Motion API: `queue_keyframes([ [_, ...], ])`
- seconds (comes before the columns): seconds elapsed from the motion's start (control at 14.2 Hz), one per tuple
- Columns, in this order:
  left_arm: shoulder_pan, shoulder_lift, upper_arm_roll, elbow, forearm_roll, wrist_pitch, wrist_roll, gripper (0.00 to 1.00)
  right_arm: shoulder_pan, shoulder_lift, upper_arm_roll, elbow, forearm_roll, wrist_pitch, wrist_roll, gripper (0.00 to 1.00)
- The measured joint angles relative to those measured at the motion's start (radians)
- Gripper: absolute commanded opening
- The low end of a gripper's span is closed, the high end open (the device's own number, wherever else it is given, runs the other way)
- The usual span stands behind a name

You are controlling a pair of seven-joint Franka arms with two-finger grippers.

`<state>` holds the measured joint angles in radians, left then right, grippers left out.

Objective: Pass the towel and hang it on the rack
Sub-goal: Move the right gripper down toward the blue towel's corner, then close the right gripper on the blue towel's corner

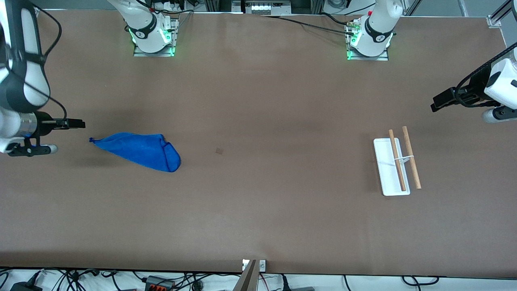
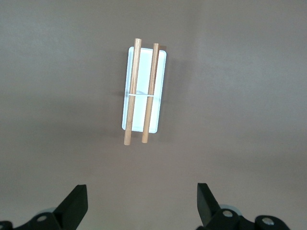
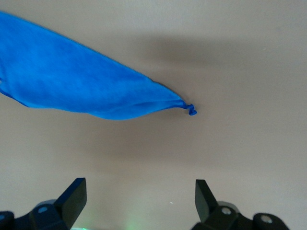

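So, nothing is in hand yet. The blue towel [image 1: 139, 150] lies crumpled on the worktop [image 1: 258, 210] toward the right arm's end, one corner drawn out to a thin twisted tip. The right gripper [image 1: 76, 123] hovers just beside that tip, up in the air near the edge of the worktop, its jaws spread wide and empty; in the right wrist view the towel [image 3: 86, 91] and its pointed corner sit just ahead of the open fingers [image 3: 74, 199]. That corner looks like the natural place to pinch.

At the left arm's end, the rack [image 1: 394, 165] stands well apart from the towel, its two wooden rods lying parallel above a flat white base. The left gripper [image 1: 438, 103] waits up near it, jaws parted with nothing between them, and its wrist view looks straight down on the rack [image 2: 143, 93].

With the towel and rack so far apart, a handover between the arms seems needed; the pickup comes first.
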<state>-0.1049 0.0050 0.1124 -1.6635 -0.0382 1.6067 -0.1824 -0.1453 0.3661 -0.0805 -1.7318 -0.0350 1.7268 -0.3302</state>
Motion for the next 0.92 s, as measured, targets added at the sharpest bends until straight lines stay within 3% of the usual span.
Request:
queue_keyframes([
  [0.56,0.000,0.000,0.000,0.000,0.000,0.000,0.000,1.00,-0.047,0.187,0.000,0.005,0.001,0.150,-0.669,1.00],
  [0.92,0.000,0.000,0.001,0.000,0.000,0.000,0.000,1.00,-0.060,0.239,0.003,0.006,0.019,0.198,-0.925,1.00],
])
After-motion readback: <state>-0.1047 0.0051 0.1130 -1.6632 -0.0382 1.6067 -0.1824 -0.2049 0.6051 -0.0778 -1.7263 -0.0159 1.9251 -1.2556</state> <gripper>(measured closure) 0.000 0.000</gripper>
